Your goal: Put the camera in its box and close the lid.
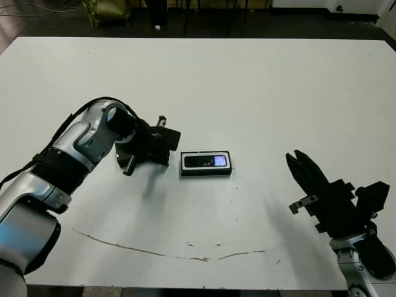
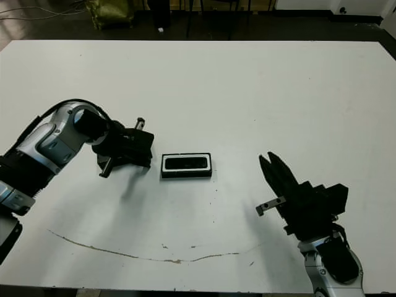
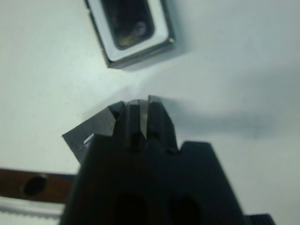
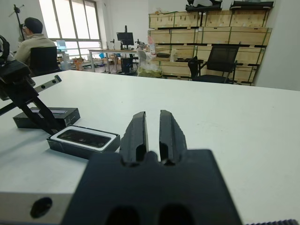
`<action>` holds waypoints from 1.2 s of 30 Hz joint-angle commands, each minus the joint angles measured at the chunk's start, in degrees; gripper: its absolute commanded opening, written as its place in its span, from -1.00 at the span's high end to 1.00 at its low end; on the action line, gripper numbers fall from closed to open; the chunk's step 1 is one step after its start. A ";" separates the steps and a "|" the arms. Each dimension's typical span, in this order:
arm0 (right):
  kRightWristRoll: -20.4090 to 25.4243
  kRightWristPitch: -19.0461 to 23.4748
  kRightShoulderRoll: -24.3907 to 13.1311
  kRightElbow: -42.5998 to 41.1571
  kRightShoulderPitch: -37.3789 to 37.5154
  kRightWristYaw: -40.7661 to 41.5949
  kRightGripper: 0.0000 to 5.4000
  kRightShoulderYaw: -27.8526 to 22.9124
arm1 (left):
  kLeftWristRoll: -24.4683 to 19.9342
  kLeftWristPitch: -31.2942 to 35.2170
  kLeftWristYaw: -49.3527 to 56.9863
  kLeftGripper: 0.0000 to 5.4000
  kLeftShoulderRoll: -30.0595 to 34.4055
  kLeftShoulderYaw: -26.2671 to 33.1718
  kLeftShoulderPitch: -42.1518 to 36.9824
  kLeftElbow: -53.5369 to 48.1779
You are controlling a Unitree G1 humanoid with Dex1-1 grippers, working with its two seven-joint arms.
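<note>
— Is the camera point(image 1: 206, 161) packed yet?
— Yes, it lies inside the box point(image 1: 206, 172) at the table's point(image 1: 247, 93) middle.
— And the lid point(image 4: 47, 116)?
— Off, lying just beside the box, under the left gripper point(image 1: 162, 141), whose fingers look pinched together and empty.
— The right gripper point(image 4: 152, 129)?
— Nearly closed, empty, well apart from the box. Covering remains.

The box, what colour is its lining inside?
White: the box has a black outer wall and a white lining around the dark camera, clearest in the right wrist view.
</note>
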 commanded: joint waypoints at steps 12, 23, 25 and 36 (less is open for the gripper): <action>0.53 -0.48 -0.20 1.89 0.57 1.32 0.99 -0.08 | 1.40 1.10 2.76 1.00 -1.47 -0.01 1.29 4.30; 0.12 -0.42 -0.13 1.95 0.94 1.30 0.99 0.48 | 1.89 0.63 6.19 1.00 -1.49 0.98 0.87 4.58; 0.06 -0.35 -0.14 2.08 0.81 1.29 0.99 0.66 | 2.20 0.73 6.61 1.00 -1.51 0.94 0.34 5.17; 0.08 -0.47 -0.06 2.08 1.36 1.35 0.99 1.50 | 2.33 -1.15 9.10 1.00 -1.67 1.92 -1.59 9.25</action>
